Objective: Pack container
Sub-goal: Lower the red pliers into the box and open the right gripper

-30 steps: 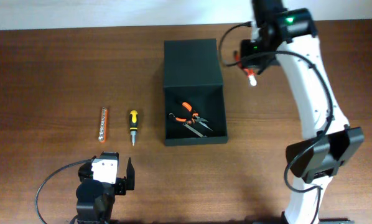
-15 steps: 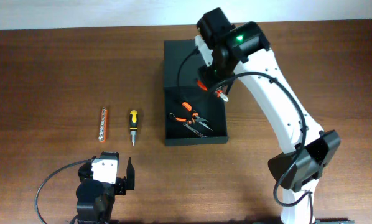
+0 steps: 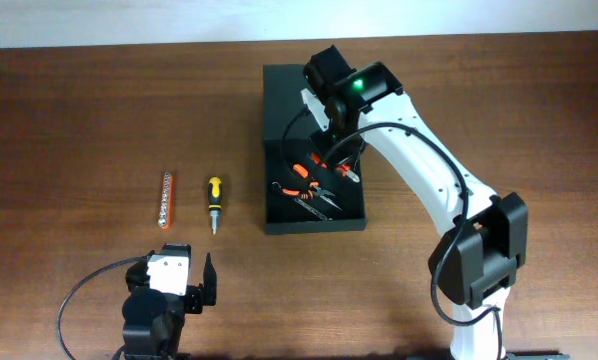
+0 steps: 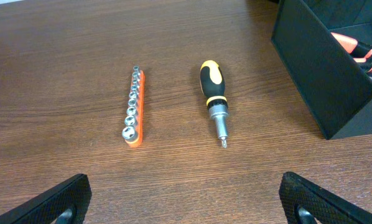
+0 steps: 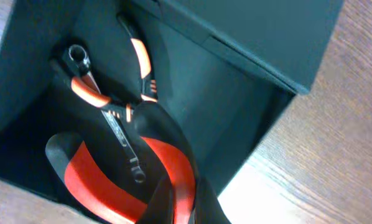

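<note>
While the right gripper (image 3: 343,168), clamped narrow on a red-handled tool (image 5: 173,165), hangs over the open container (image 3: 314,226) directly beneath it, placing looks to be the step in hand; next it likely needs to lower and release. The left gripper (image 4: 186,202) gapes wide, with the screwdriver (image 4: 213,93) ahead of it.

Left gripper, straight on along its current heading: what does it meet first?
Probably the yellow-and-black screwdriver, bit tip toward the left gripper, just right of centre. The orange socket rail lies further left. Gripper height over the table is unclear.
</note>
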Tool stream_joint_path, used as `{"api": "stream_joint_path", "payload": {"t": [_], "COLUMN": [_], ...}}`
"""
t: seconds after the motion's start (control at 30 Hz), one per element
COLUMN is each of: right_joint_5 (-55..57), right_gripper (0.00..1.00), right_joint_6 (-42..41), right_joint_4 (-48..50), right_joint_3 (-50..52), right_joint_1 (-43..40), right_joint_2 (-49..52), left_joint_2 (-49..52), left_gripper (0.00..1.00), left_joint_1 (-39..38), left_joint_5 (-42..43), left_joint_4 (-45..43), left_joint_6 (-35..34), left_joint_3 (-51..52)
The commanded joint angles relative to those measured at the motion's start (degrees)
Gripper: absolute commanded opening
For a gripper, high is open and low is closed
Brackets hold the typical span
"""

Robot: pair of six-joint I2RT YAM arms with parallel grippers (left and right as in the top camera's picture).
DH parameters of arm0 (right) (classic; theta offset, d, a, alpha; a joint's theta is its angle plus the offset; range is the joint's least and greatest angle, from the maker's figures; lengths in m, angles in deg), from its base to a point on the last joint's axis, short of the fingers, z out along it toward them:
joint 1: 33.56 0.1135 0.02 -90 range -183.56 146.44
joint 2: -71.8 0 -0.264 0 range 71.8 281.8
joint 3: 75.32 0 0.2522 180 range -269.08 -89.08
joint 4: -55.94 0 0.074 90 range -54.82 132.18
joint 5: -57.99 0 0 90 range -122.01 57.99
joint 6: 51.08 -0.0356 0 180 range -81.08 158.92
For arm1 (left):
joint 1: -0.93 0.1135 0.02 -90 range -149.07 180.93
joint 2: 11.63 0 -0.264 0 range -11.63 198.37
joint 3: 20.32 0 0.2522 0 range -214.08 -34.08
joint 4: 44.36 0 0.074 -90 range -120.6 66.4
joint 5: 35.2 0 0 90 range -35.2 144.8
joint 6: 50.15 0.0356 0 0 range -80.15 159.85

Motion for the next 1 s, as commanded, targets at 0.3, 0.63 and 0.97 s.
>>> {"api": "stream_joint_path", "payload": {"t": [0.3, 0.63, 0.97], "right_joint_5": [-1.4, -1.4, -1.6], "right_gripper": [0.06, 0.06, 0.06], "right_joint_6": [-2.5, -2.4, -2.4], "right_joint_4": [5.5, 5.3, 6.1], "right_joint_3": [0.7, 0.7, 0.8], "right_joint_1": [0.3, 0.3, 0.3], "right_joint_2": [2.2, 7.1, 11.2], "left_joint_2": [0.0, 0.0, 0.0], "left_gripper": [0.99, 0.99, 0.99], "left_joint_1": [-0.2, -0.2, -0.2], "left_joint_5": [-0.6, -0.6, -0.7], "left_joint_4": [-0.2, -0.2, -0.2], "left_joint_6": [-0.5, -0.5, -0.5], "left_joint_3": [-1.0, -1.0, -1.0]}}
